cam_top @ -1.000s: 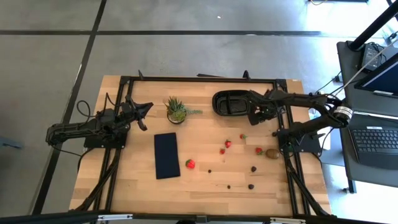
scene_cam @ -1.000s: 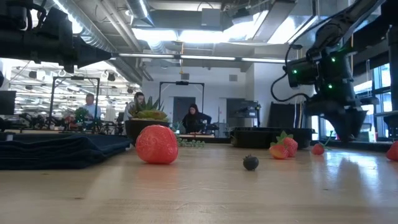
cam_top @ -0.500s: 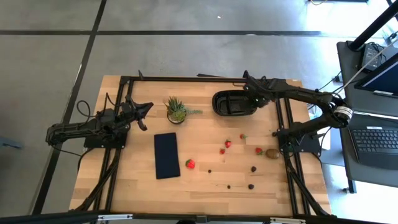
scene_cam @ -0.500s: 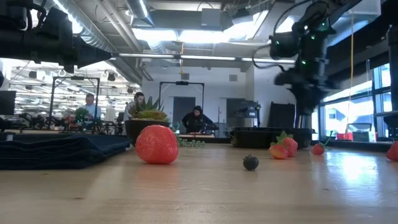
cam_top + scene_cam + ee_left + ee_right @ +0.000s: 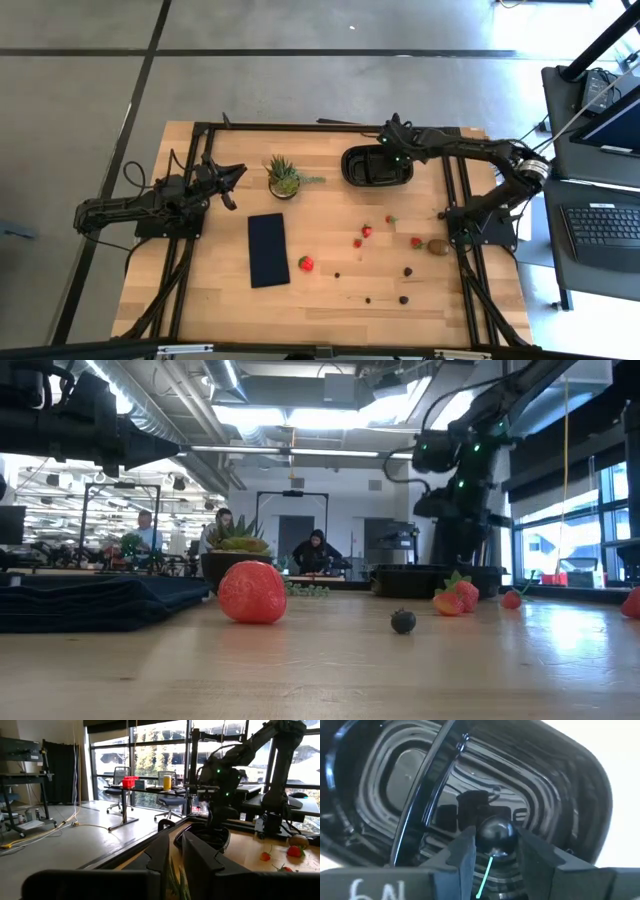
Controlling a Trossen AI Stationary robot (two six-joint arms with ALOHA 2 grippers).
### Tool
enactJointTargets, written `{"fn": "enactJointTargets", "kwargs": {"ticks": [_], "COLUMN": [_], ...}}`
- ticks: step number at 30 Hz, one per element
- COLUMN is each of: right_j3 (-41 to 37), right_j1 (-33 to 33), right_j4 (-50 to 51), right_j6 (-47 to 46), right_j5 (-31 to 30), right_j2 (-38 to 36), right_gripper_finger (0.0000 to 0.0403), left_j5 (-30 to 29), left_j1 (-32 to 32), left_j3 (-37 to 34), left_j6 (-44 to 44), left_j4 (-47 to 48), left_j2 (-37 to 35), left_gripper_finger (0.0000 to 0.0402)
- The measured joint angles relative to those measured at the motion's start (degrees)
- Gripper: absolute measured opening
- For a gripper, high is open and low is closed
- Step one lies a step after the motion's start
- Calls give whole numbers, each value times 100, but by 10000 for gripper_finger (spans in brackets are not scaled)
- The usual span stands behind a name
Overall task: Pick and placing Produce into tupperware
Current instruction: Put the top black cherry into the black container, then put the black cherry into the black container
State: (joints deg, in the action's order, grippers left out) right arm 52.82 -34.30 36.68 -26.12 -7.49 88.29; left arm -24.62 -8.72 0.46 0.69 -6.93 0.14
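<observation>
The tupperware [image 5: 352, 166] is a black oval container at the table's far right. My right gripper [image 5: 392, 158] hangs over its right part, pointing steeply down, shut on a small dark berry [image 5: 496, 835]. The rest of the produce lies on the wood: strawberries [image 5: 306, 263] [image 5: 367, 231] [image 5: 416, 242], a brown kiwi [image 5: 438, 246] and dark berries [image 5: 408, 271] [image 5: 404, 299]. My left gripper [image 5: 232, 178] waits at the table's left. Its fingers [image 5: 200, 865] stand a narrow gap apart with nothing between them. My right gripper pinches the round dark berry by its two sides [image 5: 482, 837] between its two fingers. The fingers come from above, slanting down. The berry is lifted clear, over the ribbed inside of the tupperware [image 5: 420, 775].
A spiky green potted plant [image 5: 284, 177] stands left of the tupperware. A flat dark rectangular pad [image 5: 268, 249] lies in the table's middle left. A black frame [image 5: 320, 128] runs along the far edge. People show in the room behind [image 5: 316, 550].
My right gripper has gone from beside the tupperware's near right end toward the table's far edge and a little left and up. It now hangs over the tupperware and has tipped more steeply downward.
</observation>
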Motion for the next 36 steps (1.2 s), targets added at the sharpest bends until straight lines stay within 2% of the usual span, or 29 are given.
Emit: {"fn": "enactJointTargets", "kwargs": {"ticks": [7,13,25,29,36], "right_j3": [0,0,20,420,1527], "right_j1": [0,-4,-4,-4,43], "right_j4": [-348,-373,-328,353,2310], "right_j6": [259,243,119,129,-31], "right_j5": [0,0,2,6,5], "right_j2": [584,664,650,650,643], "right_gripper_finger": [131,135,214,231,235], "left_j5": [0,0,0,-2,0], "left_j1": [0,-1,1,-1,-1], "left_j3": [0,0,-1,1,0], "left_j6": [0,0,0,0,0], "left_j4": [0,0,1,1,1], "left_j2": [-1,0,0,-2,-2], "left_gripper_finger": [56,62,73,72,55]}}
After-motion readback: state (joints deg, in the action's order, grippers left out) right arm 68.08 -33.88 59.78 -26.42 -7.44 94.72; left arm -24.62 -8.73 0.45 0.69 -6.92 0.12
